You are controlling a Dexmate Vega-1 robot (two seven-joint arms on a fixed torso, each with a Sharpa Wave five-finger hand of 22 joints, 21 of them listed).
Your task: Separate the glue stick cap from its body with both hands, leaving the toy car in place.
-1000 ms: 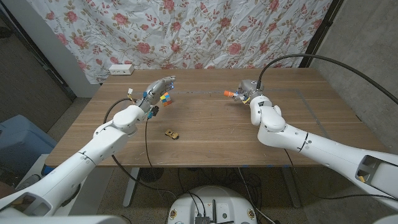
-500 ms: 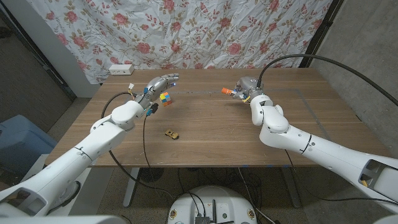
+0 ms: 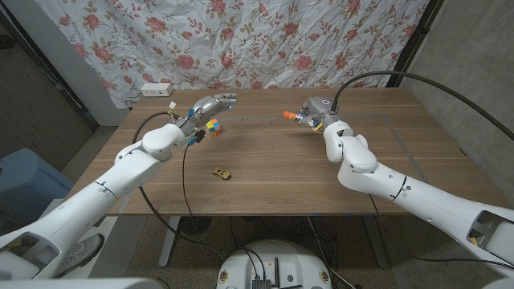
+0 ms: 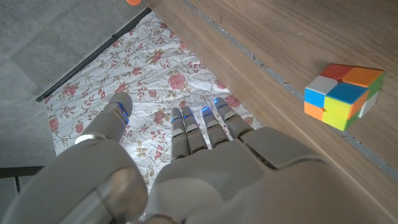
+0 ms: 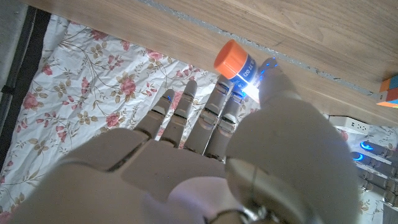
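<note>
The glue stick (image 3: 292, 117), with its orange cap (image 5: 229, 57) on and pointing toward my left side, is pinched between the thumb and fingers of my right hand (image 3: 316, 114) above the far middle of the table. My left hand (image 3: 210, 105) hovers at the far left with fingers stretched toward the glue stick and nothing in them; a gap of bare table separates the two hands. In the left wrist view the fingers (image 4: 200, 124) are straight and apart. The small yellow toy car (image 3: 222, 172) sits on the table nearer the front, between both arms, touched by neither hand.
A multicoloured cube (image 3: 211, 126) lies on the table just under my left hand, seen as well in the left wrist view as the cube (image 4: 343, 94). A white power strip (image 3: 155, 88) lies at the far left corner. A floral cloth (image 3: 265, 40) hangs behind the table.
My left hand has reached farther right and toward the back, past the cube. My right hand has carried the glue stick slightly left. The toy car and the cube have stayed put.
</note>
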